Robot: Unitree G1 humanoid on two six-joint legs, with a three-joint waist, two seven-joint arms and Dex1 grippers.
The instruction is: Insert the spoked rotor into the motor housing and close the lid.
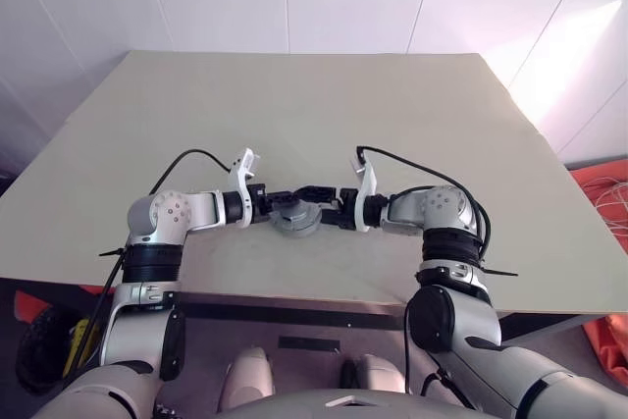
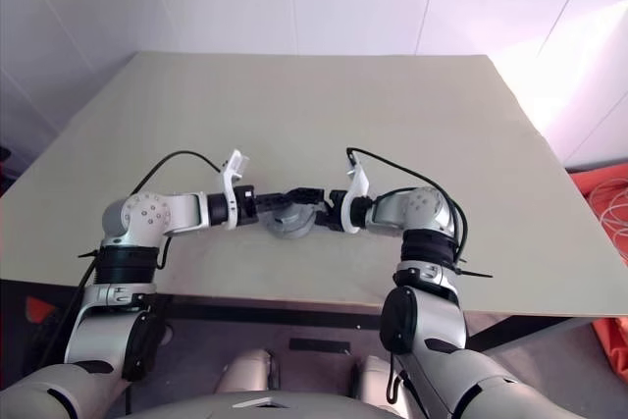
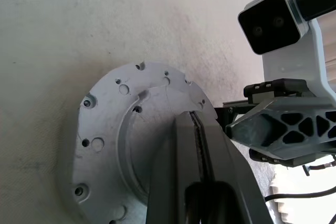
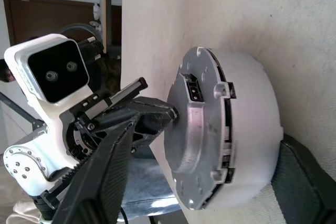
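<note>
The round grey metal motor housing, lid apparently on, sits near the pale table's front edge between the closed left end effector pressing it and the right end effector open astride it, suggesting final seating.

the housing was a grey metal round part, resting flat on the beige table near its front edge. its flat flanged face bore small holes and a raised centre.
</note>
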